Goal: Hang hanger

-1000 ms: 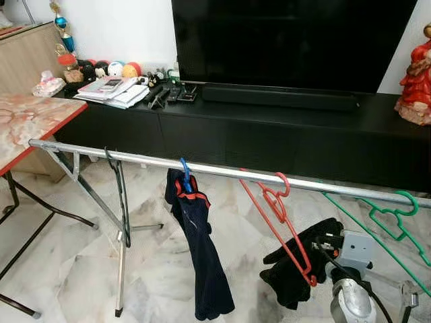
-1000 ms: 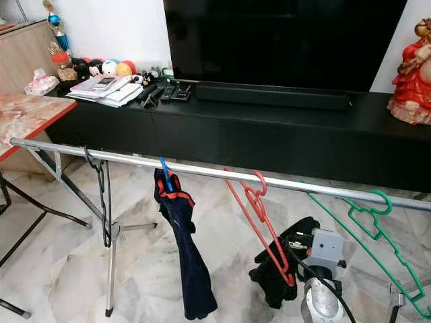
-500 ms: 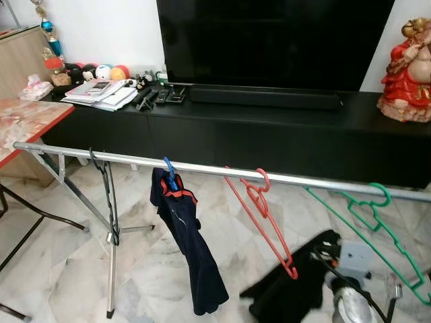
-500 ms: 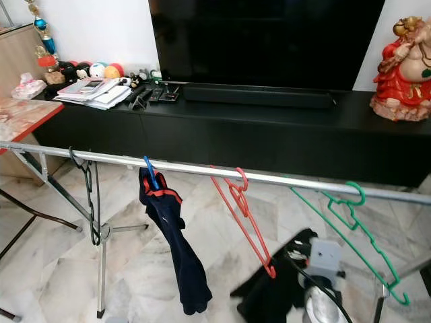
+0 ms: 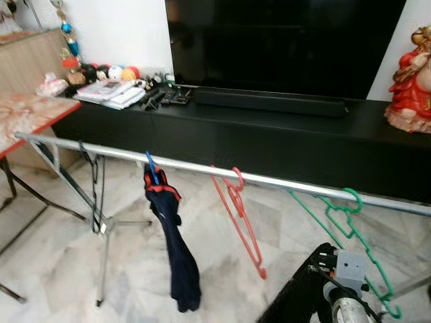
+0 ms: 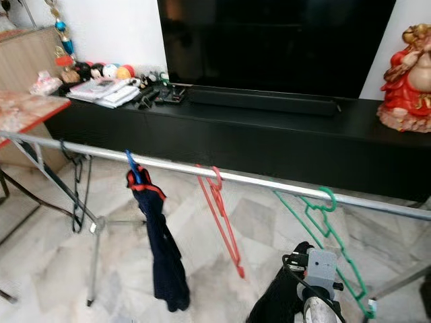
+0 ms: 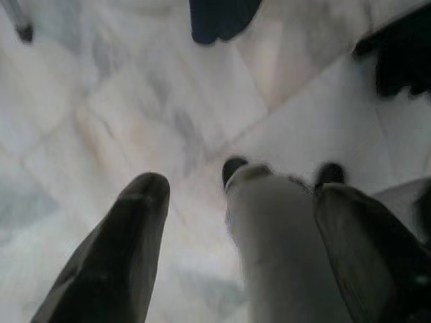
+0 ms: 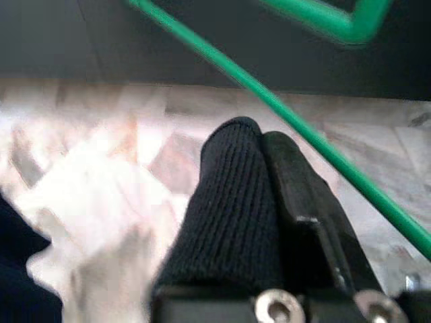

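While a silver rail runs across the room on a metal stand, four hangers hook over it: a black hanger toward the left end, a blue hanger carrying a dark navy garment, a red hanger hanging bare, and a green hanger farthest right, also bare. Behind the rail stands a long black cabinet with a large television, a black soundbar, papers and small round toys at its left end, and one red figurine at its right. A marble-topped folding table sits at the left, over a pale marble floor.

Low at the right, the right gripper is closed, its two fingers gripping a black knitted garment; the green hanger's bar crosses just beyond the tips, apart from them. From the head, the black garment hanging from this gripper reads as a dark shape below a grey wrist block.

The left gripper hangs with its fingers spread wide over the floor, with the navy garment's hem at the frame's edge.
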